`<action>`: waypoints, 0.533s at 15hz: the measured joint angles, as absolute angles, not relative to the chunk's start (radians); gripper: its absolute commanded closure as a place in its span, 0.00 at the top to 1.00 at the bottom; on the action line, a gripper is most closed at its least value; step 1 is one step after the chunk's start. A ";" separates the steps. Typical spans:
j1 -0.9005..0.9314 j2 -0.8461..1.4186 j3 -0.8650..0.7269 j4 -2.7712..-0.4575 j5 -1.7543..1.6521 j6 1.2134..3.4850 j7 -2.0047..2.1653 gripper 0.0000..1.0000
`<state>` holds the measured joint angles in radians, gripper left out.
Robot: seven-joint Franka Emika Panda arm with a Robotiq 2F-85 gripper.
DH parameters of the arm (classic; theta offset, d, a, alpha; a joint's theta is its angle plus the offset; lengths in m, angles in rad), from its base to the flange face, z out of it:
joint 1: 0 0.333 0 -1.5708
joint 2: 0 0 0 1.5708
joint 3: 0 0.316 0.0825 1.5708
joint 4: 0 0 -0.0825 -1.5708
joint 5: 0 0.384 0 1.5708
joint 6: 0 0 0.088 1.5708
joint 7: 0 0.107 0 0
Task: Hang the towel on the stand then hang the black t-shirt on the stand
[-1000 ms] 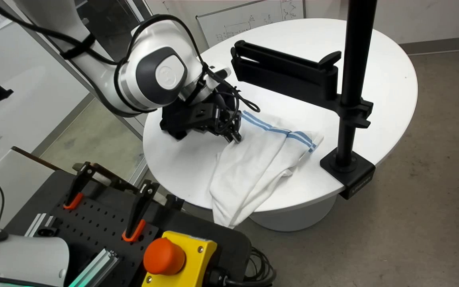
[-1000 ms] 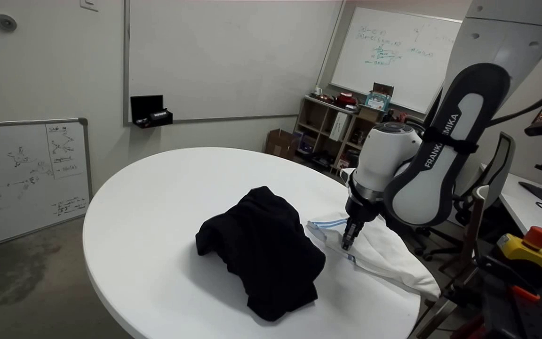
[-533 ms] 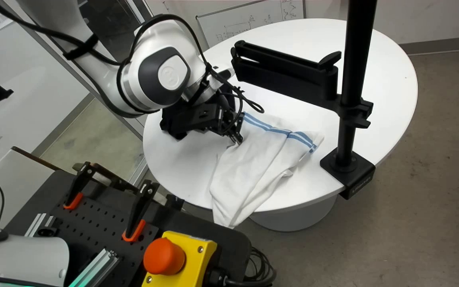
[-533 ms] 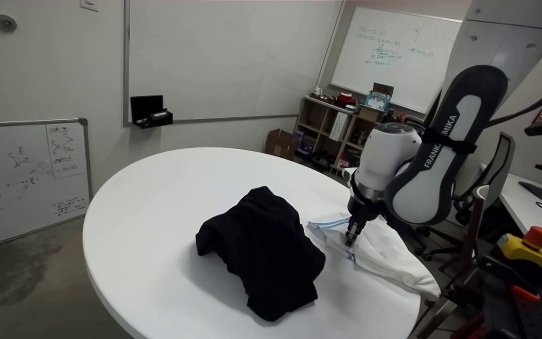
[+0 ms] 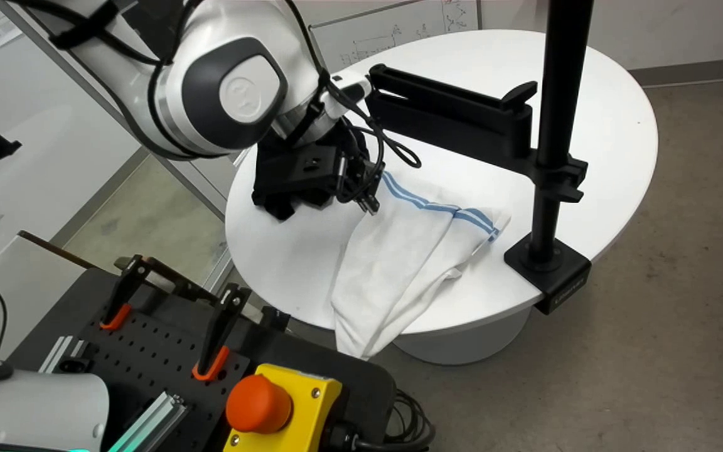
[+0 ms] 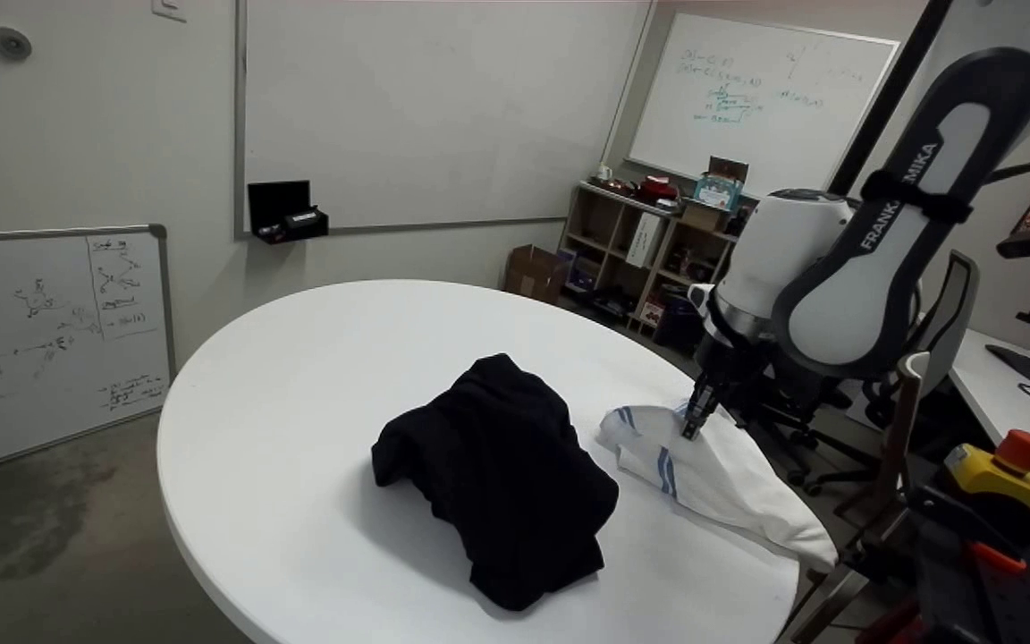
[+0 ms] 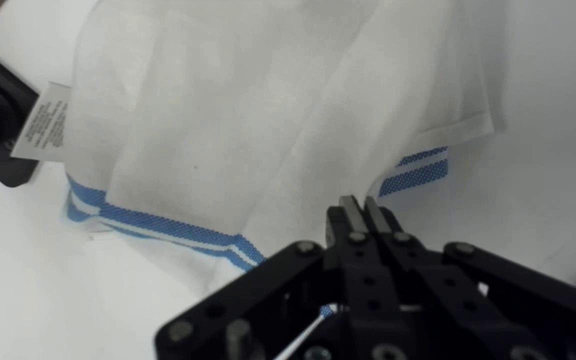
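Observation:
The white towel with blue stripes lies on the round white table, one end hanging over the edge. It shows also in an exterior view and in the wrist view. My gripper has its fingers nearly together, with a fold of towel pinched at the tips in the wrist view. The towel is raised at the gripper. The black t-shirt lies crumpled on the table; in an exterior view the arm partly hides it. The black stand is clamped at the table edge.
The stand's folded black arm reaches over the table, close to my wrist in that view. A black bench with a yellow box and red button stands beside the table. A chair is behind my arm.
My gripper has risen and drawn back a little, away from the t-shirt. The towel edge has lifted with it and its striped end has shifted. The t-shirt and stand have not moved.

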<state>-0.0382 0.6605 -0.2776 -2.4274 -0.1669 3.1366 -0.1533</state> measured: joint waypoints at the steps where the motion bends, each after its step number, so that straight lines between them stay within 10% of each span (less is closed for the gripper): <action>1: -0.073 0.617 -0.259 -2.456 -0.168 3.136 -0.176 0.00; 8: -0.364 0.338 -0.033 -2.628 -0.156 3.038 -0.323 0.00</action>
